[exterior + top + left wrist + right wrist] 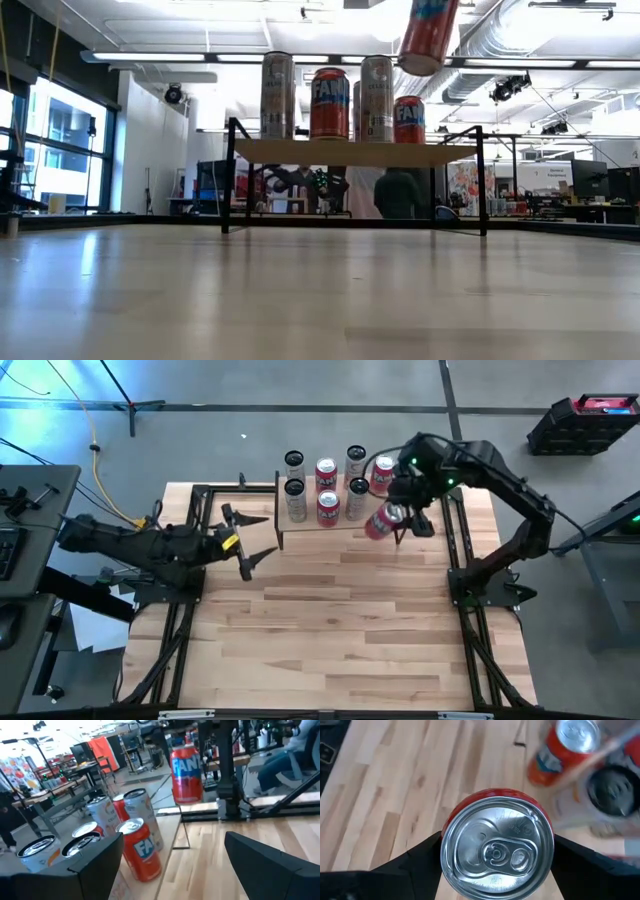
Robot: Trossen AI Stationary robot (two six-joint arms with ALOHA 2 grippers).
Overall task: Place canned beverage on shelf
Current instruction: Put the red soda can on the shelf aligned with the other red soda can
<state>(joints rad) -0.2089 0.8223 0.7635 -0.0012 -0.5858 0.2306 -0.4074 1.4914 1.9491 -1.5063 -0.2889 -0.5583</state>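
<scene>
Overhead, the right gripper (398,518) clasps a red can (381,521) by its sides, tilted and lifted clear of the table (350,620), above the front right corner of the shelf (340,520). Seven cans already stand there in two rows: silver cans (294,500) and red ones (327,506) alternating, with another red can (381,474) at the far right corner closest to the held one. Well to the left, the left gripper (245,543) hangs with its fingers spread wide and empty, pointing toward the shelf's left end.
</scene>
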